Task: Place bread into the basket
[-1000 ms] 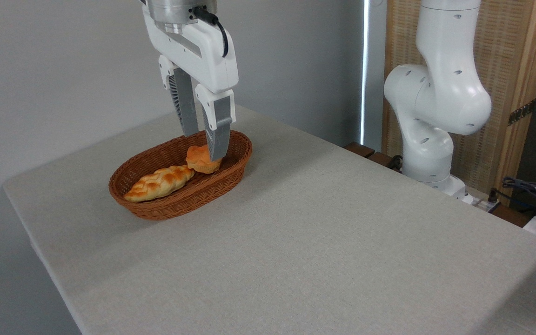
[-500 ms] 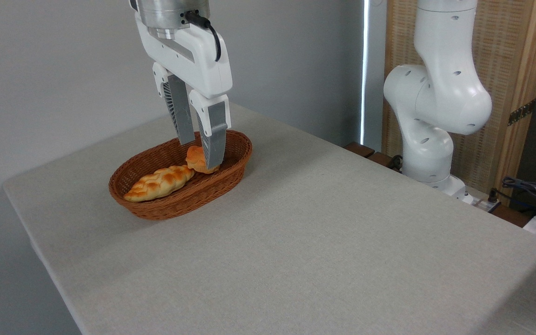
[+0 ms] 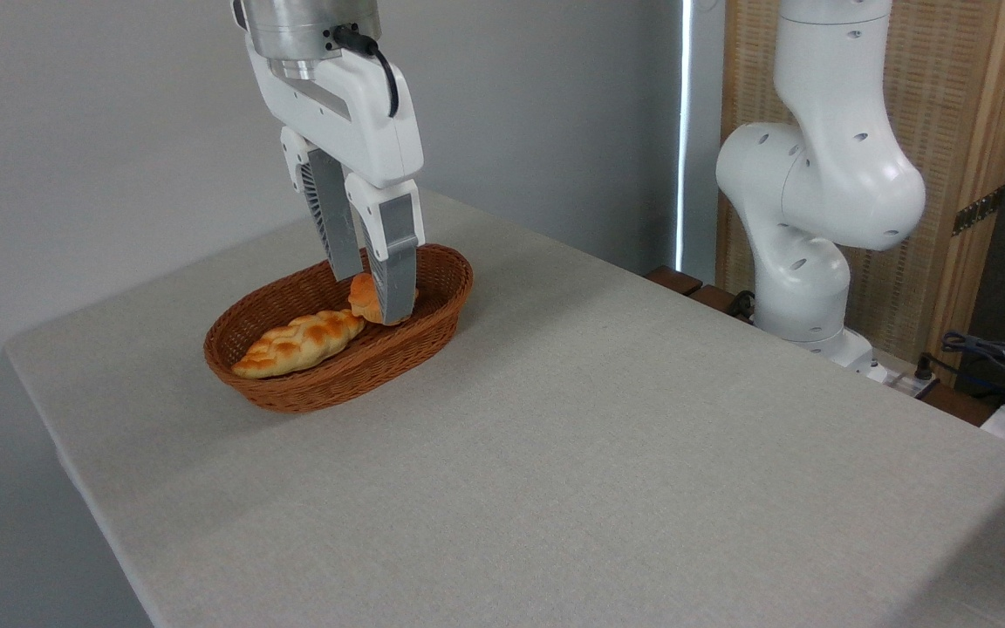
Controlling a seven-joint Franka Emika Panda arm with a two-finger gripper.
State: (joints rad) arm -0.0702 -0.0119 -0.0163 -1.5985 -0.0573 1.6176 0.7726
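The bread [image 3: 366,298] was a small, lumpy orange-golden bun, sitting in the wicker basket [image 3: 338,325] right beside the braided loaf [image 3: 298,343]. My gripper [image 3: 370,295] hung straight down over it, fingers spread wide, bun showing between them; whether they touched it, I couldn't tell.

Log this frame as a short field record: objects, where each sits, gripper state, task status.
bun: small orange bun lying inside the basket, partly hidden by the front finger
loaf: braided loaf in the basket, left of the bun
basket: oval wicker basket on the table
gripper: gripper over the basket, fingers straddling the bun, apparently open
task status: bun in basket; placement looks done
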